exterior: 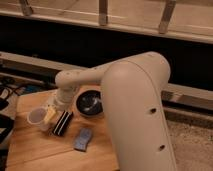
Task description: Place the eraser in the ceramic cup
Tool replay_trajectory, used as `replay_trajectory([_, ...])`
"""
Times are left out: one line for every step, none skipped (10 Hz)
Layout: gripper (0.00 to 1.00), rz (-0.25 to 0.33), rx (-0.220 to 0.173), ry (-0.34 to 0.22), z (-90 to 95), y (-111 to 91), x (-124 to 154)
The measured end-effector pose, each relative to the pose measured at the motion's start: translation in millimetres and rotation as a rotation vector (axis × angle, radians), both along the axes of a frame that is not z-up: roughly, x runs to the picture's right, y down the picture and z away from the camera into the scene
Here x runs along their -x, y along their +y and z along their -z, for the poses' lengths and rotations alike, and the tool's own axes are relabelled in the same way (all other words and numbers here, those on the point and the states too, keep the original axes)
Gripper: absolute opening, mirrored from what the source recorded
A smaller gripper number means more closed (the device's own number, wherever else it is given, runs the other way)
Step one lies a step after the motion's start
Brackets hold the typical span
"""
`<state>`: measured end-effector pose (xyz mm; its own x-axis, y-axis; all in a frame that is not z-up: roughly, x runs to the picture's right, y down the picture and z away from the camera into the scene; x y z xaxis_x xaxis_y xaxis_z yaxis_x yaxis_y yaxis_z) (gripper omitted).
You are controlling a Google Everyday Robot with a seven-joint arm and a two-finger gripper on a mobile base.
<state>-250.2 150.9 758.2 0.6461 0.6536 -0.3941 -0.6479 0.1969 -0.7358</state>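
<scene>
Gripper [50, 114] low between cup [36, 117] and eraser [63, 123].
In the 1 camera view, the gripper sits just beside the cup's rim and at the eraser's upper-left end; whether it is open or closed cannot be told. The eraser lies flat on the wooden table [30, 150], outside the cup. Likely risks: the gripper nudging the light cup over, or an off-centre grab tilting the eraser so it misses the narrow mouth.

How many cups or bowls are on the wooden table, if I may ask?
2. The ceramic cup sits near the table's left edge, beside the end effector; the black bowl lies right of it, behind the eraser. The arm may hide others.
</scene>
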Motion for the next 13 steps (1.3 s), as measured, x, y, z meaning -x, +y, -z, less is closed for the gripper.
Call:
replay_trajectory([0.8, -0.002, 0.0, 0.0, 0.3, -1.0, 0.5])
replay_trajectory([0.8, 0.001, 0.002, 0.012, -0.9, -1.7, -2.4])
replay_trajectory([0.8, 0.006, 0.003, 0.019, -2.1, -0.3, -2.9])
replay_trajectory([0.8, 0.007, 0.009, 0.027, -4.1, 2.2, -2.8])
replay_trajectory([0.8, 0.005, 0.014, 0.034, -7.1, 4.3, -1.8])
replay_trajectory([0.8, 0.001, 0.022, 0.039, -10.7, 7.0, -1.9])
replay_trajectory([0.8, 0.0, 0.026, 0.042, -12.5, 8.6, -2.4])
replay_trajectory([0.8, -0.004, 0.029, 0.045, -14.4, 9.2, -3.1])
replay_trajectory([0.8, -0.006, 0.036, 0.047, -17.7, 10.7, -3.0])
replay_trajectory([0.8, -0.001, 0.044, 0.052, -21.7, 13.7, -4.9])
replay_trajectory([0.8, 0.001, 0.046, 0.057, -24.0, 14.0, -6.4])
replay_trajectory([0.8, 0.011, 0.049, 0.086, -30.9, 15.2, -11.1])
replay_trajectory([0.8, 0.027, 0.04, 0.117, -37.2, 16.1, -13.3])
